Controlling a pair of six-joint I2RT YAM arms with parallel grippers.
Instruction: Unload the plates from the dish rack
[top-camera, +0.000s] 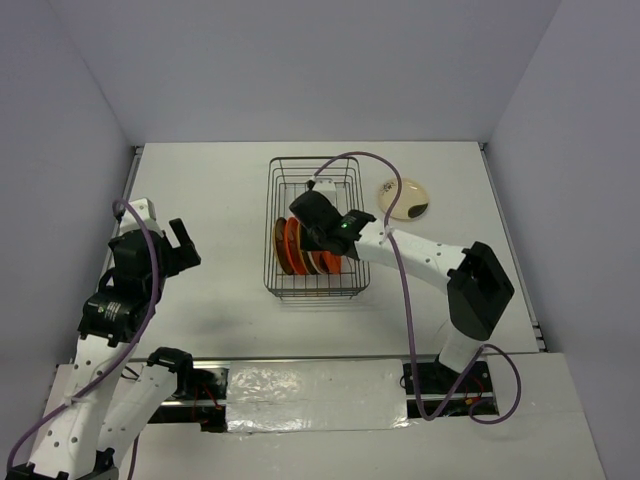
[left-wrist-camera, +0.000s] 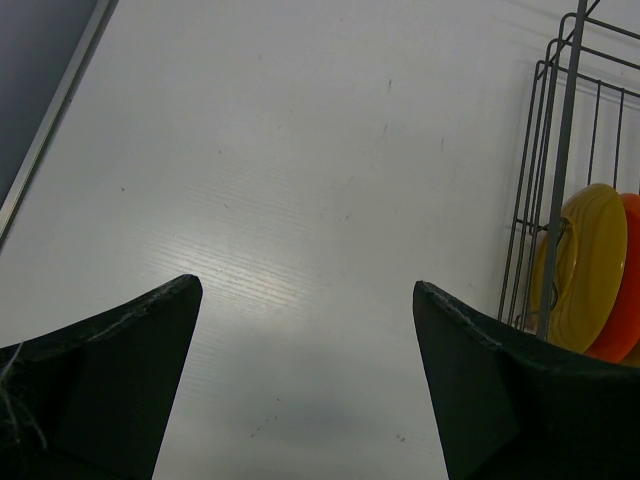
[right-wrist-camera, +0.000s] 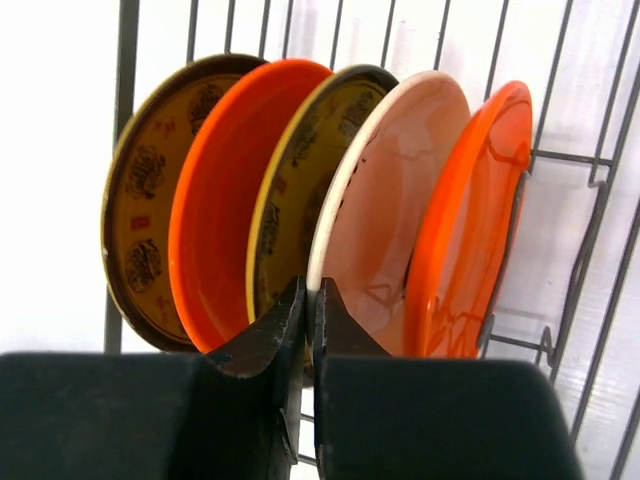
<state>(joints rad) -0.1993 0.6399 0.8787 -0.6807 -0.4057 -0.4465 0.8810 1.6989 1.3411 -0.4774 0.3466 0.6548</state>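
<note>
One cream plate (top-camera: 404, 198) lies toward the far right corner of the table (top-camera: 200, 180); five plates (right-wrist-camera: 220, 200) stand in the dish rack (top-camera: 271, 220). The right gripper (right-wrist-camera: 308, 290) is closed at their rims, the left gripper (left-wrist-camera: 307, 283) wide open.

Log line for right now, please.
rack: five plates upright | table: one plate | right tool: shut at plate rims | left tool: open, outside rack

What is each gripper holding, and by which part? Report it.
Right gripper appears to pinch the cream plate by its rim; left gripper, open, holds nothing.

Six plates (right-wrist-camera: 215, 200) and one dish rack (top-camera: 283, 172)
</note>
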